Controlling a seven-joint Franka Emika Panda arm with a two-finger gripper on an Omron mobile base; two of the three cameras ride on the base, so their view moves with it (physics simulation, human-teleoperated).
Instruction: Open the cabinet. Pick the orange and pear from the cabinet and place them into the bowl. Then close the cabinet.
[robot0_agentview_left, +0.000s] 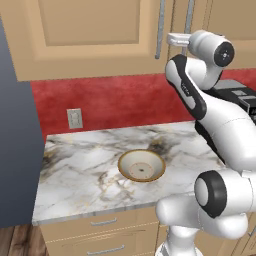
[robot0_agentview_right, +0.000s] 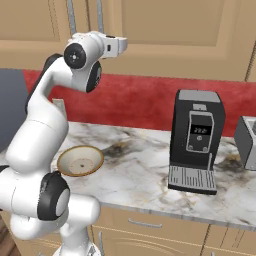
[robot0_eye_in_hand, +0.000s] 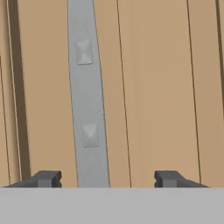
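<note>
The cabinet (robot0_agentview_left: 90, 30) hangs above the counter with both panelled doors shut. My gripper (robot0_eye_in_hand: 107, 179) is raised against a door, its jaws apart on either side of a vertical silver bar handle (robot0_eye_in_hand: 87, 109). The handle stands nearer the left fingertip (robot0_eye_in_hand: 48, 178) and touches neither. From the base views the hand (robot0_agentview_left: 177, 39) sits level with the lower ends of the two handles (robot0_agentview_left: 161, 30). The tan bowl (robot0_agentview_left: 141, 165) (robot0_agentview_right: 80, 161) rests empty on the marble counter below. The orange and the pear are hidden.
A black coffee machine (robot0_agentview_right: 196, 140) stands on the counter (robot0_agentview_left: 85, 150) to the right, with a grey appliance (robot0_agentview_right: 246, 142) beyond it. A wall outlet (robot0_agentview_left: 75, 118) sits on the red backsplash. Drawers (robot0_agentview_left: 105, 222) lie under the counter, and a dark tall panel (robot0_agentview_left: 15, 150) stands at left.
</note>
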